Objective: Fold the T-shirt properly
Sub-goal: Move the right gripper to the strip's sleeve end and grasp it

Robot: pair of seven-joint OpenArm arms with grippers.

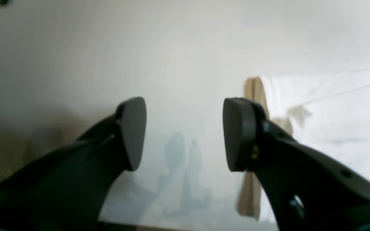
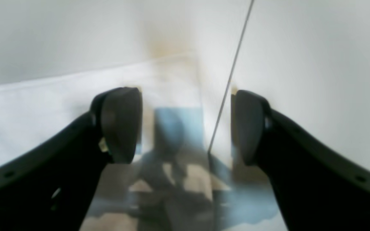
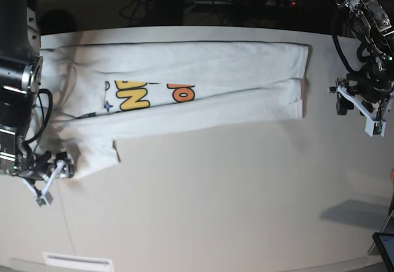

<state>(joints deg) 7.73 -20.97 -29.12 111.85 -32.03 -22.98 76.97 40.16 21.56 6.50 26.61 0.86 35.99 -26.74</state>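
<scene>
The left gripper (image 3: 363, 109) hangs above the bare table (image 3: 234, 198) just past the shirt's hem end, on the base view's right, its arm coming down from the upper right corner. In its wrist view the left gripper (image 1: 184, 133) has its two dark fingers (image 1: 133, 133) spread wide with nothing between them; only pale table surface and a faint shadow show in the gap, and the edge of the shirt (image 1: 329, 122) lies off to the right of them. The right gripper (image 3: 46, 180) sits low at the base view's left, at the sleeve end of the shirt, its arm standing up along the left edge. In its wrist view the right gripper (image 2: 186, 126) also has its fingers (image 2: 120, 123) well apart and empty; below the gap lies a blurred patch of blue and tan shadow, and a thin dark line crosses the pale surface beside it. The shirt (image 3: 209, 81) lies flat on the table's far half, stretched lengthwise from left to right, folded into a long band with one side laid over the middle. It is white; part of the yellow and orange lettering and a small blue star show near the left. A sleeve (image 3: 92, 149) juts toward the near side at the left end, close to the right gripper.
</scene>
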